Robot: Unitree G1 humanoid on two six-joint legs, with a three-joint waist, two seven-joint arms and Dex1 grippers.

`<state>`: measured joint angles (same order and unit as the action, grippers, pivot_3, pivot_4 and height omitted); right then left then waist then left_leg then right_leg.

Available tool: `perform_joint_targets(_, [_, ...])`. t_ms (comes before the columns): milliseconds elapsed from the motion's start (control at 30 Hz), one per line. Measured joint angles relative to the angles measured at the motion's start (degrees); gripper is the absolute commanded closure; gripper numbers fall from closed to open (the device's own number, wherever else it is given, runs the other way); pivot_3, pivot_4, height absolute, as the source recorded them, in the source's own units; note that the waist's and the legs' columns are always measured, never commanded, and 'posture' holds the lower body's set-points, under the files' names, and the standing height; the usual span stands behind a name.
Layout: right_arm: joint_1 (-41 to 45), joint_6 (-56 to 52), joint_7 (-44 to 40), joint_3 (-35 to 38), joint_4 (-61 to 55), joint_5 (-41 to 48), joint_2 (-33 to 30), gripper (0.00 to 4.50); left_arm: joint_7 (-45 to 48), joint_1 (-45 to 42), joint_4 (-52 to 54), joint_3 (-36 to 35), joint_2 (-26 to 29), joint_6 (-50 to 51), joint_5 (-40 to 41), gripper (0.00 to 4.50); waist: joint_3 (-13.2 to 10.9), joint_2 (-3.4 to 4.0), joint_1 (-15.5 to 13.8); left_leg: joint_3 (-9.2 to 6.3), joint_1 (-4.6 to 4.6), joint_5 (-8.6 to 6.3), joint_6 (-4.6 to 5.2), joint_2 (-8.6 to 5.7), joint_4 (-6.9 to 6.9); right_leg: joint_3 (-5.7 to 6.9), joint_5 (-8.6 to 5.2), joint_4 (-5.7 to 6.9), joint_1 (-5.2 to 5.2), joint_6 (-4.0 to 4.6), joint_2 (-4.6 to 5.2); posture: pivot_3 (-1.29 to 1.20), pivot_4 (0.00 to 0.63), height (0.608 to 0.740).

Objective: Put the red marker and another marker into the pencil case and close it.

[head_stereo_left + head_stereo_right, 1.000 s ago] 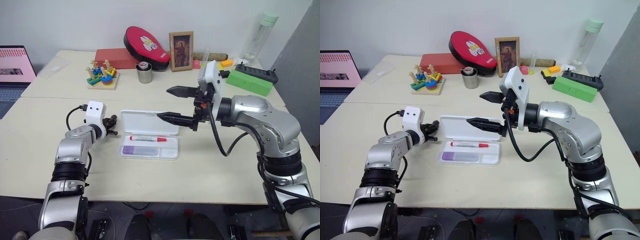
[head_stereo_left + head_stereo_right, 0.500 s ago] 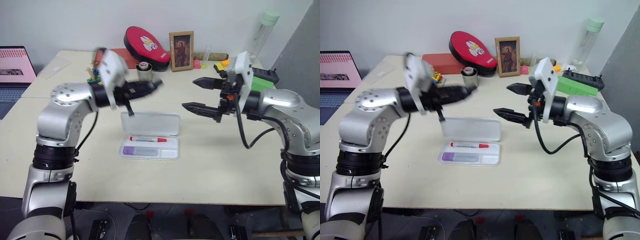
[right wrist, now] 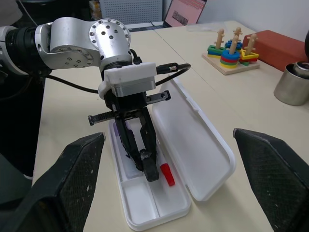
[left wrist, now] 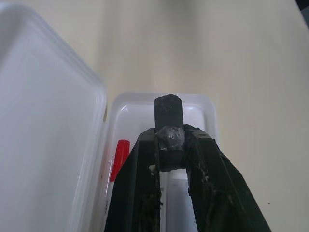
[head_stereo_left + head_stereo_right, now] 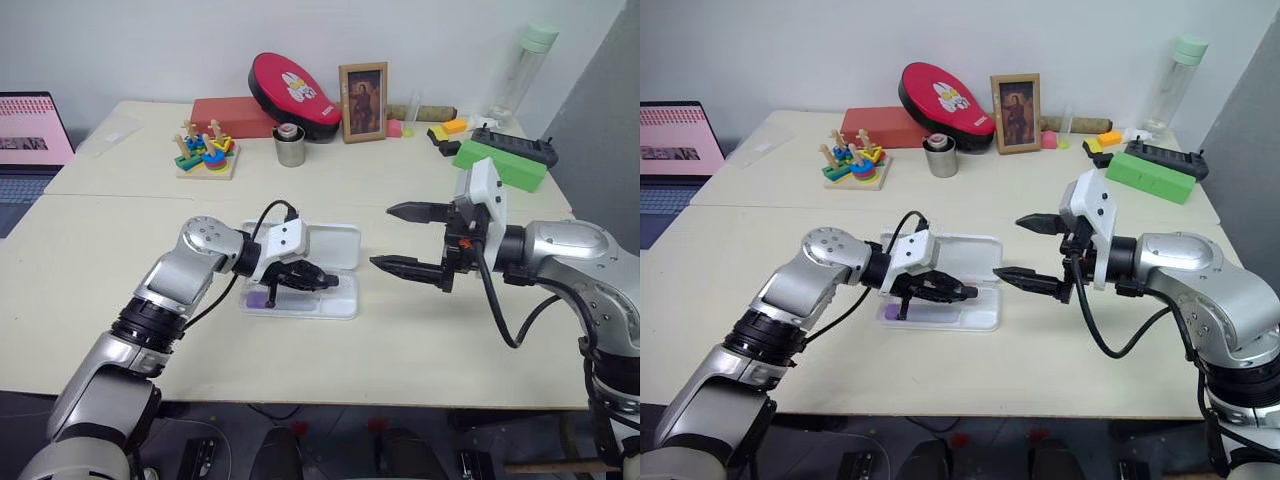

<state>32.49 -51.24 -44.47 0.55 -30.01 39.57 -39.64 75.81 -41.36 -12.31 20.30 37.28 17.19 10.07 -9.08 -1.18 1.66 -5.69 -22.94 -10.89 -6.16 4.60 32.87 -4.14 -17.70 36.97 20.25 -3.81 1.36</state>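
The white pencil case [image 5: 343, 308] lies open on the table, its lid [image 5: 336, 241] laid back behind the tray. In the tray I see the red marker's red cap [image 4: 119, 160] beside my fingers, and the lilac marker [image 5: 257, 299] at the tray's left end. My left gripper [image 5: 330, 282] reaches in low over the tray, pointing right, shut on a small black piece [image 4: 168, 110]; it hides most of the red marker. My right gripper [image 5: 383, 237] hovers just right of the case, above the table, open and empty.
A green box [image 5: 500, 165] and a black remote sit at the back right by a bottle [image 5: 522, 70]. At the back stand a metal cup [image 5: 289, 146], a stacking toy [image 5: 205, 150], a picture frame [image 5: 362, 102] and a red pad. A laptop [image 5: 30, 130] is far left.
My left arm swung up from the case's left side, then came down over the tray, pointing right. My right gripper drew back from above the lid to the right.
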Motion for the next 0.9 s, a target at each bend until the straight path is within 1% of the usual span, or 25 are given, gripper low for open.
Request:
perform_joint_targets(300, [-0.04,-0.92,2.39,-0.43,-0.74,0.04,0.76,0.00,-0.17,1.60,0.01,1.46,-3.33,1.22,-1.93,4.05,0.00,0.00,0.02,-0.01,0.02,0.00,0.00,0.00,0.03,0.00,-0.01,0.03,-0.02,-0.02,0.00,0.00,0.150,0.740])
perform_joint_targets(667, [-0.04,-1.25,3.38,-1.34,-0.74,0.04,0.93,0.00,-0.29,2.63,0.20,1.98,-3.94,1.40,-4.21,4.05,0.00,0.00,0.03,-0.01,0.02,0.00,0.00,0.00,0.03,0.00,0.00,0.03,-0.02,-0.01,0.00,0.00,0.150,0.740])
perform_joint_targets(733, [-0.04,-1.25,3.40,-1.35,-0.74,0.04,0.93,0.00,-0.21,2.63,0.20,1.98,-4.04,1.54,-4.21,3.36,0.00,0.00,0.03,-0.01,0.02,0.00,0.00,0.00,0.03,0.00,0.00,0.03,-0.02,-0.01,0.00,0.00,0.150,0.740])
perform_joint_targets(900, [-0.04,-1.26,3.47,-1.36,-0.74,0.05,0.98,0.00,-0.18,2.61,0.99,1.92,-5.24,3.26,-3.52,2.44,0.00,0.00,0.03,-0.02,0.02,0.00,0.00,0.00,0.03,0.00,0.00,0.02,-0.03,-0.01,0.00,0.00,0.150,0.740])
